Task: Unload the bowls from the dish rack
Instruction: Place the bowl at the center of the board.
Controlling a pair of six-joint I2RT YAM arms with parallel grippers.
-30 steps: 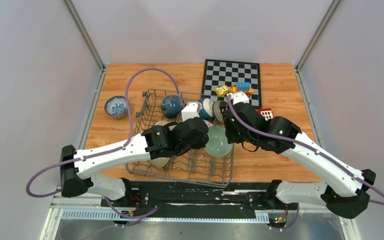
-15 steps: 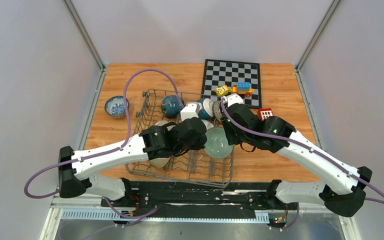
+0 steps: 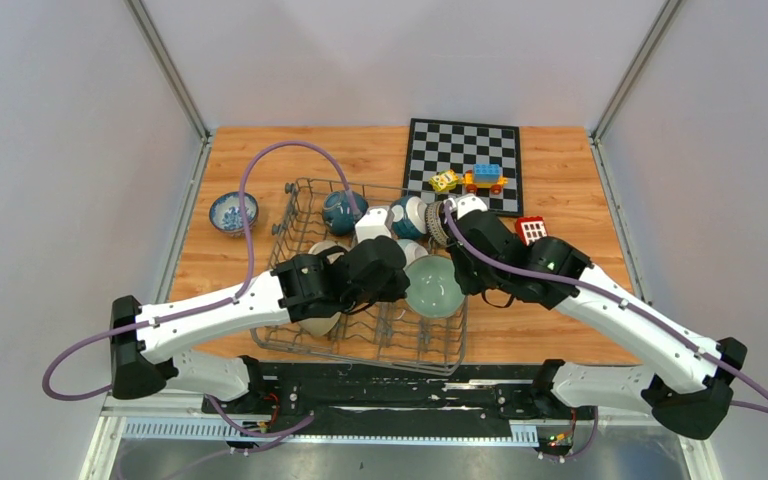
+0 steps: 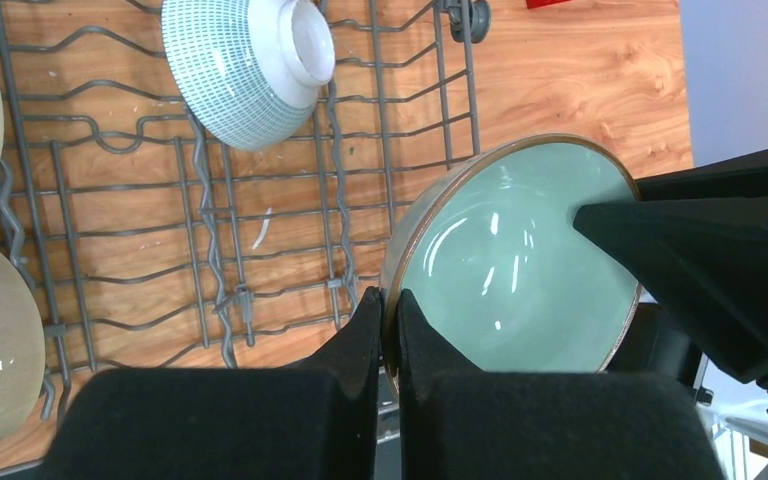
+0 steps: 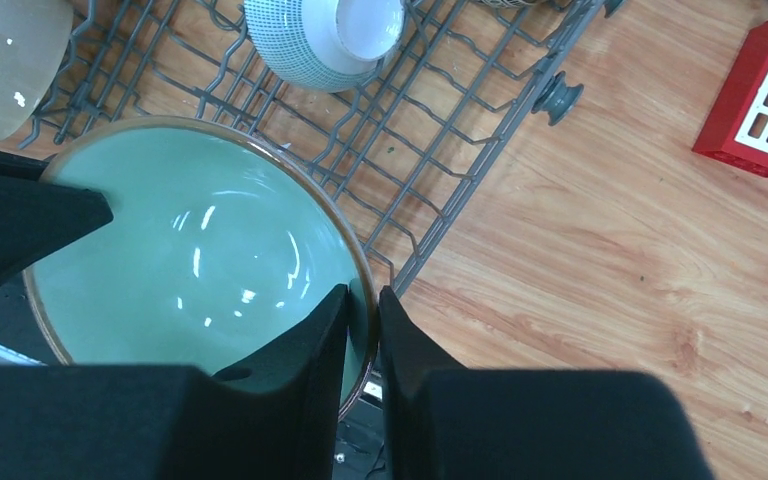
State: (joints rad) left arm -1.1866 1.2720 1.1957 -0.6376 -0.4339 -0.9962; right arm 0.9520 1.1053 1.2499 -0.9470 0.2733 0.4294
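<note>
Hemming in green bowl [image 5: 200,260], dish rack [image 3: 398,336] wires, patterned bowl [image 5: 305,45] behind, red block [image 5: 755,95] outside

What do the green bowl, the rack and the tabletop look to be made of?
Green bowl: probably glazed ceramic. The celadon surface is glossy with sharp highlights, and the rim is a thin brown line.
Dish rack: metal wire in dull grey, perhaps coated. It is built of thin bent rods that cross each other.
Tabletop: wood or wood-look laminate, can't tell which. Orange-brown grain, smooth, low sheen.
</note>
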